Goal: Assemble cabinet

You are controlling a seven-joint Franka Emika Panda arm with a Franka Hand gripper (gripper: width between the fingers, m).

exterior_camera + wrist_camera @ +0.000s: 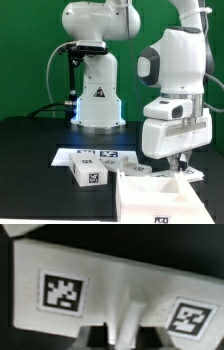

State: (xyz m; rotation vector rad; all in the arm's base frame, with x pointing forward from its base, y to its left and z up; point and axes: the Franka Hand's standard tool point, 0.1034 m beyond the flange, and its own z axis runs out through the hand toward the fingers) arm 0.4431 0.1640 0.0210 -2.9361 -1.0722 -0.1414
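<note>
Cabinet (140, 205) was what we found at the lower right of the exterior frame: a large white open box resting on the black table (30, 170), with a black-and-white tag on its front wall near the bottom edge. The arm came down from the upper right, and its gripper (180, 165) hung low just behind the far rim of the cabinet, close to it or touching it; we could not tell which. The fingers were too small and blurred there for us to say whether they stood apart or together. Toward the exterior view's left of the cabinet lay a small white block (88, 173) with a tag on its side, apart from the box. Just behind it lay the marker board (105, 155), flat on the table before the robot base (97, 100).

From the wrist view, we saw a white face (110, 274) filling most of the frame, carrying two square tags (62, 292) with a raised ridge (133, 308) between them. Two dark blurred shapes (95, 338) flanked the ridge's end, and again we could not tell the fingers' state.
</note>
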